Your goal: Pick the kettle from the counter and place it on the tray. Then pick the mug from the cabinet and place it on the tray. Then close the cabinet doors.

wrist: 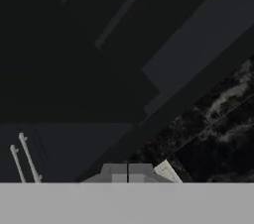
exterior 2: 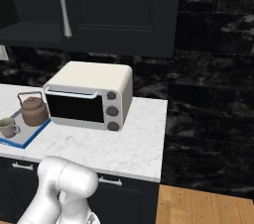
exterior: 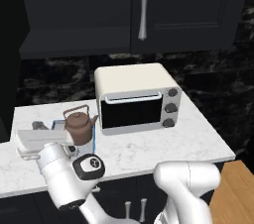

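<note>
Closest in, the tool (wrist: pixel 128 172) shows in the hand view as two grey tips pressed together with nothing between them. Ahead of it lie dark cabinet panels, seen at a slant because the view is rolled. A strip of black marbled wall (wrist: pixel 218 119) runs off to one side of the tips, and two thin silver bars (wrist: pixel 24 161) stand off to the other side. I cannot tell what the small pale sliver just beside the tips is.

From the left base view, the white arm (exterior: pixel 64 178) bends up from the foreground, and its hand hangs low over the near left part of the tabletop (exterior: pixel 149 146). The kettle (exterior: pixel 78 124) stands upright on the tray (exterior: pixel 94 141), just beyond the hand and apart from the tool. In the right base view the mug (exterior 2: pixel 7 127) sits upright on the tray beside the kettle, nearer the front edge. A cream toaster oven (exterior: pixel 136 101) stands on the tabletop on the far side of the kettle from the hand. Above it, one cabinet door (exterior: pixel 183 10) with a long silver bar handle is shut, while its neighbour to the left stands open.
</note>
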